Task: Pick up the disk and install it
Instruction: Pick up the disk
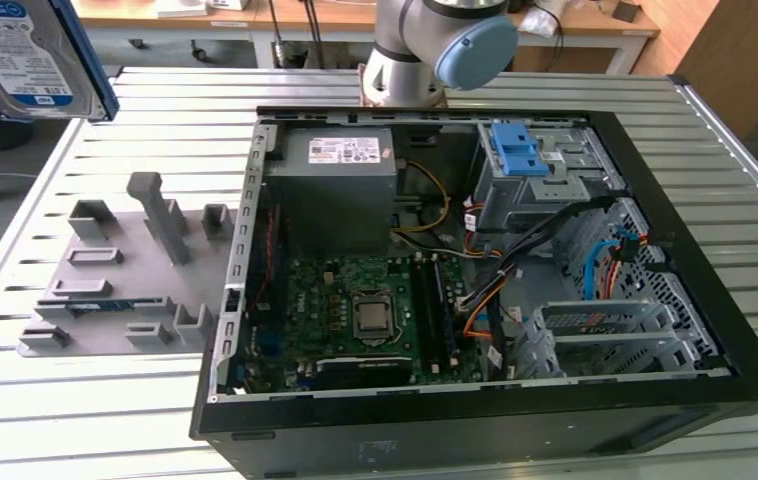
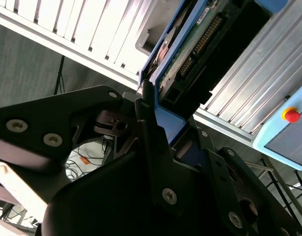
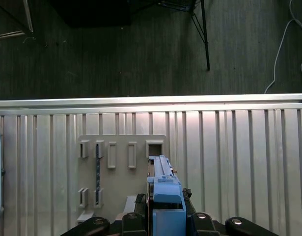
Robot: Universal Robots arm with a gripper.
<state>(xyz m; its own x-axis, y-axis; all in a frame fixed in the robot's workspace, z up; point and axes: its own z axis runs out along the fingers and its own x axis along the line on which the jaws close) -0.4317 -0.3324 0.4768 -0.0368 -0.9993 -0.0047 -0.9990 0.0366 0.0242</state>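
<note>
My pincer (image 2: 158, 110) is clamped on the blue carrier edge of the disk (image 1: 26, 50), so I judge the pick-up done. The disk hangs in the air, well apart from the open computer case (image 1: 486, 420). It is off to the case's side on the exterior view's left, over the grey holder (image 1: 112, 270) that lies on the table (image 1: 739, 150) just beside the case. Installing is left, since the disk is not yet inside the case. It stands on edge, label face outward, its long axis running straight out from my pincer toward the holder.

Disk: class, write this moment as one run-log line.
disk | held up off the table | jaws shut on disk | computer case open, disk not yet inside
</note>
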